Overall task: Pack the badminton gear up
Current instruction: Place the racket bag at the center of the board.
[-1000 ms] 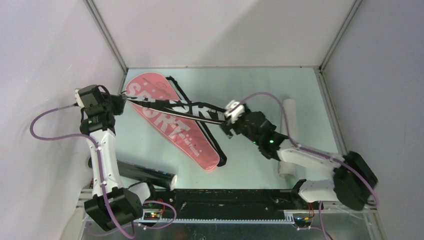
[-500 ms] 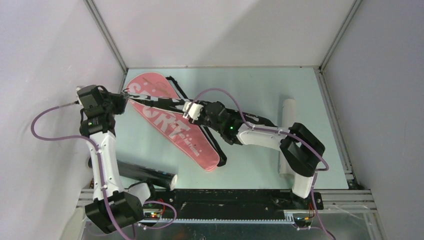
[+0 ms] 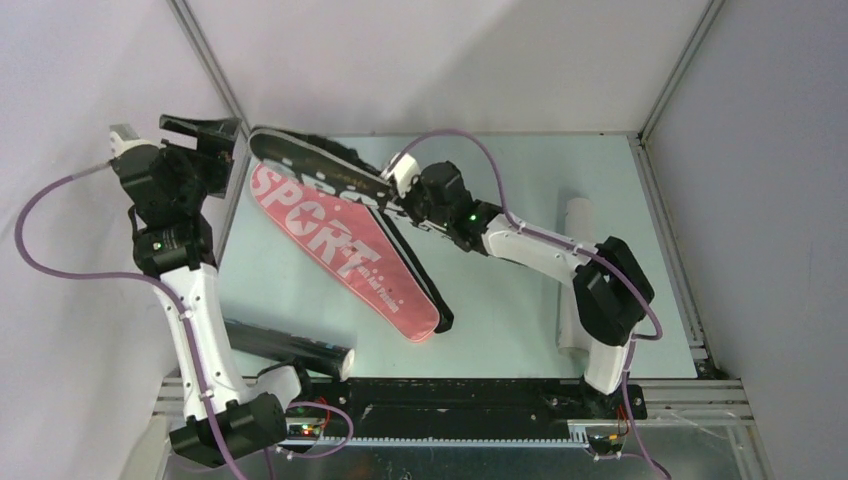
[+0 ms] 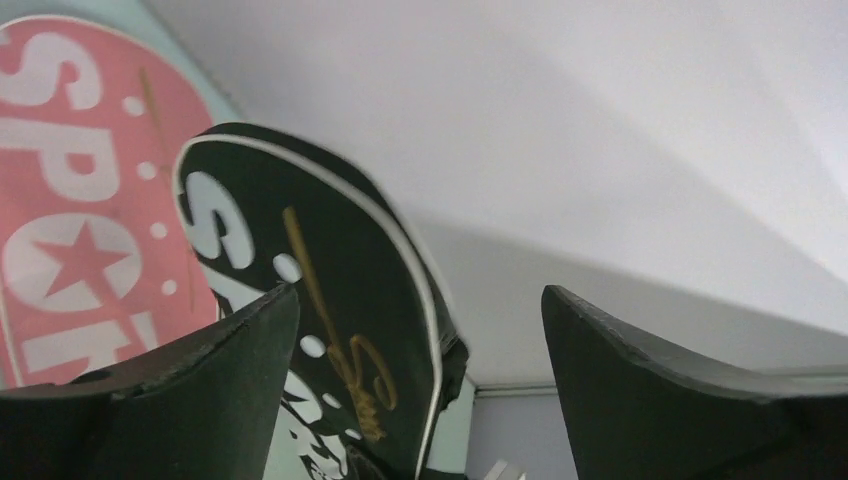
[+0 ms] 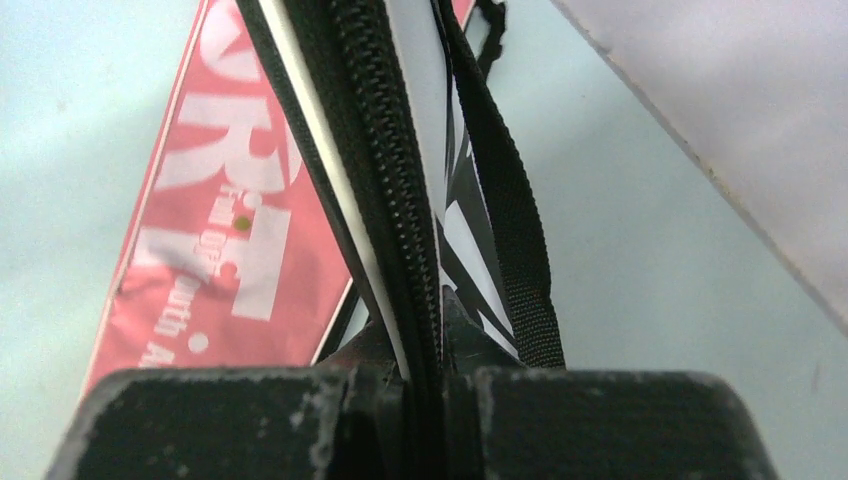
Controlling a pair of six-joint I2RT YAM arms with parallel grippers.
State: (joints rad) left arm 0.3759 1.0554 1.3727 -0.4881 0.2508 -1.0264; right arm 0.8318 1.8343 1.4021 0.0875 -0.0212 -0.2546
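Observation:
A black "SPORT" racket cover [image 3: 310, 165] stands tilted on its long edge over a pink "SPORT" cover [image 3: 340, 250] that lies flat on the table. My right gripper [image 3: 393, 203] is shut on the black cover's zipped edge [image 5: 395, 200], jaws pinched on the zipper, the pink cover [image 5: 215, 250] below. My left gripper [image 3: 208, 145] is raised at the far left, open and holding nothing. In the left wrist view, beyond the open left gripper [image 4: 420, 295], are the black cover's rounded end [image 4: 340, 290] and the pink cover [image 4: 70, 200]. No racket or shuttlecock shows.
A white tube [image 3: 578, 222] lies along the right side, partly behind my right arm. A black tube [image 3: 290, 345] lies at the near left by the left arm's base. The black cover's webbing strap [image 5: 510, 250] hangs beside the zipper. Walls enclose the table on three sides.
My left gripper let go of the black cover's end, opened and rose up-left. My right gripper slid left along the cover and shut on its zipped edge; the cover tipped up.

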